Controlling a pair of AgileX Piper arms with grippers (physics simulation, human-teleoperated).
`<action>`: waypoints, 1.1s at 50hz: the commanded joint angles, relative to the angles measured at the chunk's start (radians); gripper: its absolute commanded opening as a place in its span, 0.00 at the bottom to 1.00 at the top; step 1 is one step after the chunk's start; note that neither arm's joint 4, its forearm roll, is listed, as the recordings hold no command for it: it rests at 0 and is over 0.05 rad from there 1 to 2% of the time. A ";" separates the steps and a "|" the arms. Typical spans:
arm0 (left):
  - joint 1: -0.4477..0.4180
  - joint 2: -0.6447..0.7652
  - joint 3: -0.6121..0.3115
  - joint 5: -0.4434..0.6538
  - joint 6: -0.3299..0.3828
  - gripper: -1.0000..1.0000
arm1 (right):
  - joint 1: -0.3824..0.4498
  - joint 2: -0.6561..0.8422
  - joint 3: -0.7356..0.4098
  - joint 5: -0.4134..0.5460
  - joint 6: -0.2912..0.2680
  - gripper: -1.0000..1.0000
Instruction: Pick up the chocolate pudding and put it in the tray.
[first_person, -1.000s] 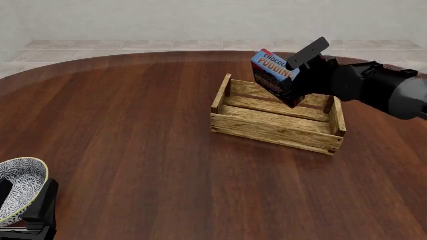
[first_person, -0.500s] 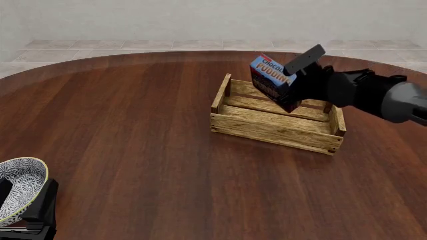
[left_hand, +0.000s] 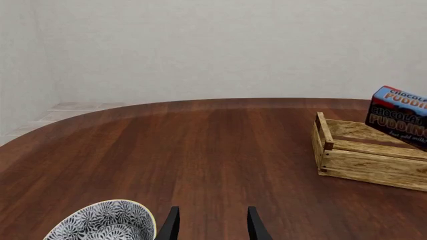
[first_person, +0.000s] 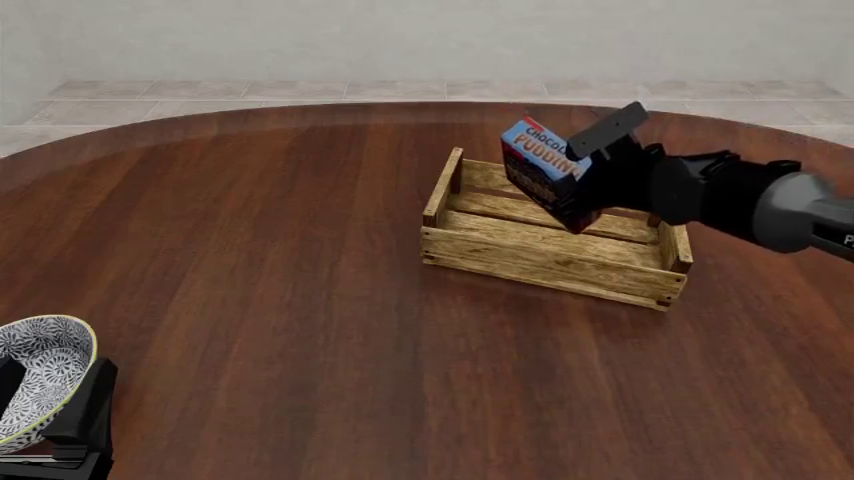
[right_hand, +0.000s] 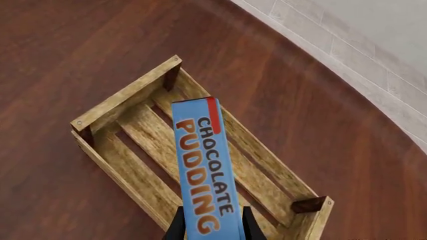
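My right gripper (first_person: 577, 172) is shut on the chocolate pudding (first_person: 543, 170), a small carton with a blue top and dark brown front, held tilted just above the inside of the tray (first_person: 541, 262), a light wooden slatted crate. In the right wrist view the pudding (right_hand: 205, 170) sits between my fingers over the tray's slats (right_hand: 133, 145). In the left wrist view the pudding (left_hand: 399, 116) hangs over the tray (left_hand: 363, 167) at the right. My left gripper (left_hand: 212, 227) is open and empty, low at the table's near left, beside the bowl.
A white bowl with a dark pattern (first_person: 38, 385) sits at the near left corner next to my left arm; it also shows in the left wrist view (left_hand: 103, 224). The round brown table (first_person: 267, 260) ends at a tiled floor beyond.
My right gripper has lowered the pudding toward the tray's inside and shifted slightly left. The left arm and bowl have not moved.
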 joint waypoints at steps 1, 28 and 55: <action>0.000 0.000 0.000 0.000 0.000 1.00 | -0.005 0.010 0.001 -0.016 0.031 0.00; 0.000 0.000 0.000 0.000 0.000 1.00 | -0.007 0.044 0.030 -0.066 0.050 0.00; 0.000 0.000 0.000 0.000 0.000 1.00 | -0.007 0.071 0.029 -0.086 0.056 0.00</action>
